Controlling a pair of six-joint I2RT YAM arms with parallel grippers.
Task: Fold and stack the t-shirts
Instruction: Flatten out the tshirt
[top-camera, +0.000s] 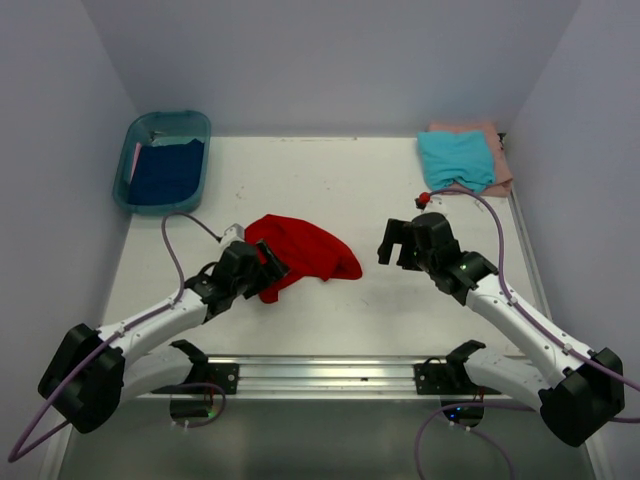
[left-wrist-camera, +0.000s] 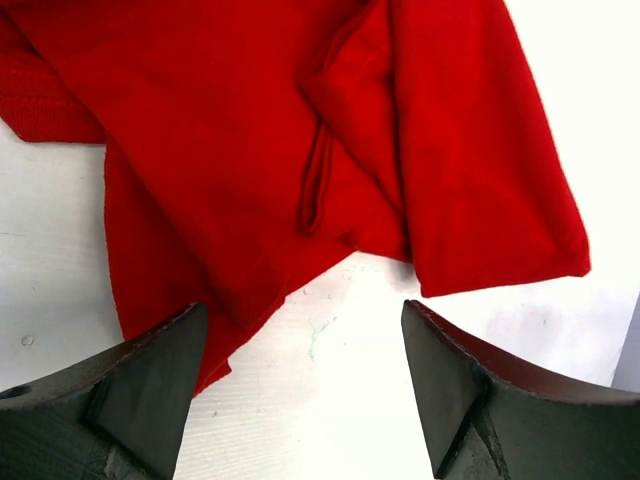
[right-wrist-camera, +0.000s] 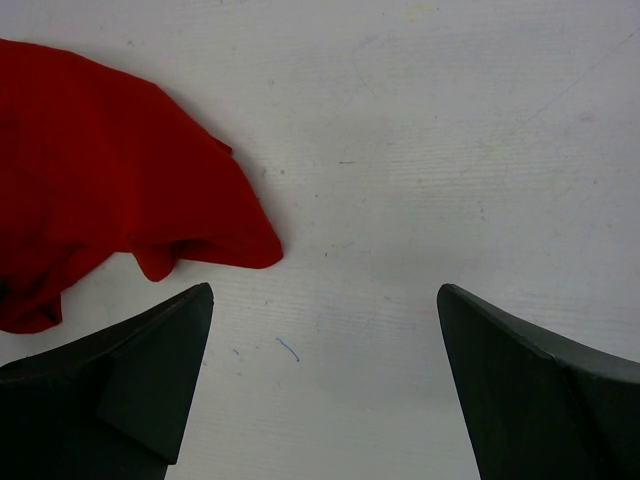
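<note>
A crumpled red t-shirt (top-camera: 305, 252) lies in the middle of the table; it also fills the top of the left wrist view (left-wrist-camera: 250, 150) and the left of the right wrist view (right-wrist-camera: 100, 200). My left gripper (top-camera: 272, 262) is open and empty at the shirt's near left edge (left-wrist-camera: 305, 330). My right gripper (top-camera: 398, 240) is open and empty over bare table to the right of the shirt (right-wrist-camera: 325, 300). A folded teal t-shirt (top-camera: 455, 158) lies on a pale pink one (top-camera: 498, 160) at the back right. A dark blue t-shirt (top-camera: 166, 170) lies in the tub.
A teal plastic tub (top-camera: 133, 140) stands at the back left corner. White walls close the table on three sides. A metal rail (top-camera: 330, 372) runs along the near edge between the arm bases. Purple cables trail from both arms.
</note>
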